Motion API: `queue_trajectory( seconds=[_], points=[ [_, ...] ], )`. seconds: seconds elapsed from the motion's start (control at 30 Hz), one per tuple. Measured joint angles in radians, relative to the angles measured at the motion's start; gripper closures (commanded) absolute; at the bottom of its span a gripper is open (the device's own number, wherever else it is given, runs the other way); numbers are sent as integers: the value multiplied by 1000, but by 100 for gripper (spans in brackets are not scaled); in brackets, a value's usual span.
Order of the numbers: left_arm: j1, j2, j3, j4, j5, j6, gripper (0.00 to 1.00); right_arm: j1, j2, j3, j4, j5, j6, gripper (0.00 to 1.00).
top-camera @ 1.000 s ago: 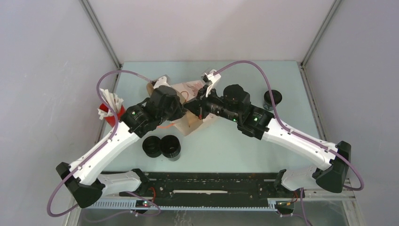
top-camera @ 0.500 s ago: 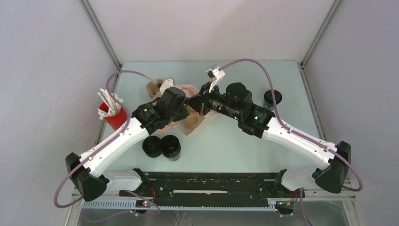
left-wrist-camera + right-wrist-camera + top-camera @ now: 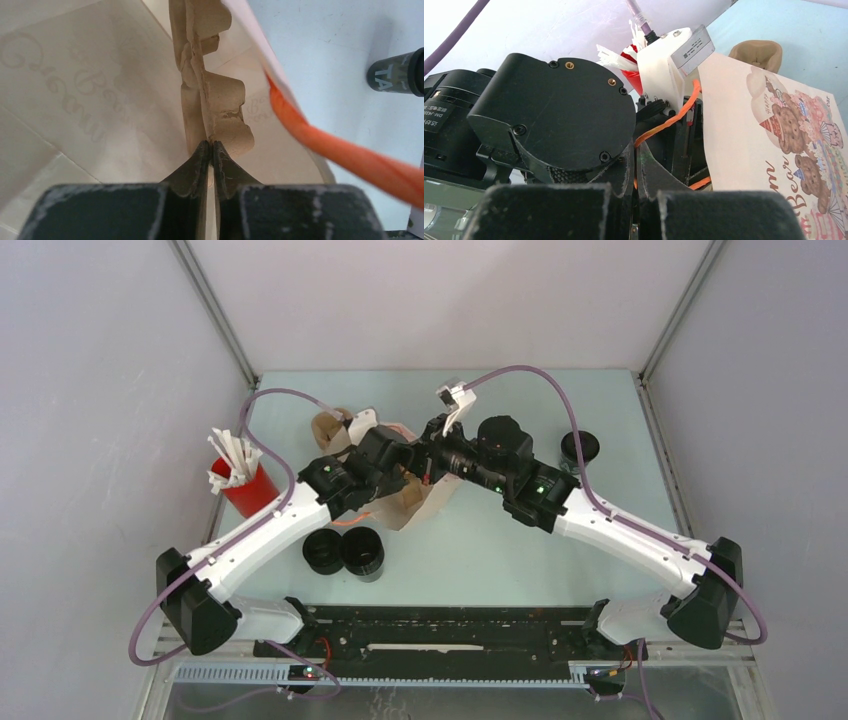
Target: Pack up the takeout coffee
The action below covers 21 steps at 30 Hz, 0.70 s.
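- Checking the grips first: my left gripper point(image 3: 210, 147) is pinched onto the thin wall of the pulp cup carrier point(image 3: 212, 100). The carrier shows edge-on in the mouth of the paper bag point(image 3: 75, 100), and I cannot tell how deep it sits.
- My right gripper point(image 3: 635, 160) is clamped on the bag's orange handle point(image 3: 669, 120) and holds the mouth apart.
- No coffee is packed. A near pair of takeout coffees point(image 3: 362, 552) stands touching beside my left forearm, and a third takeout coffee point(image 3: 580, 448) stands well apart, beyond my right arm.
- Risk 1: the carrier jams tilted. I judge that letting go while it is edge-on leaves its sockets facing a bag wall rather than upward.
- Risk 2: the handle slips. The cord is thin, and a sideways pull from my left arm could free it, so the mouth would collapse.
- Risk 3: the wrists collide. Both crowd over the bag, nearly touching, and a careless withdrawal could strike one or drag the light bag.
- Risk 4: cups get knocked. My left forearm passes between the red cup point(image 3: 245, 485) and the near pair.
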Motion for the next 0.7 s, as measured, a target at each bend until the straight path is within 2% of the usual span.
queue_trajectory(
  seconds=[0.07, 0.2, 0.3, 0.47, 0.57, 0.7],
  points=[
    [0, -1, -4, 13, 2, 0, 82, 0, 4, -1, 4, -2, 2, 100],
    [0, -6, -17, 39, 6, 5, 64, -1, 11, -1, 6, -10, 3, 100],
    [0, -24, -44, 71, 23, 18, 55, -1, 11, -1, 6, -13, 3, 100],
    [-1, -121, -141, 154, 71, 60, 30, -1, 11, -1, 3, -17, 0, 100],
    [-1, -199, -187, 184, 105, 98, 22, -5, 11, -1, -11, -16, -11, 100],
    [3, -287, -201, 193, 163, 171, 18, -2, 3, 0, -13, -40, -25, 100]
  ],
)
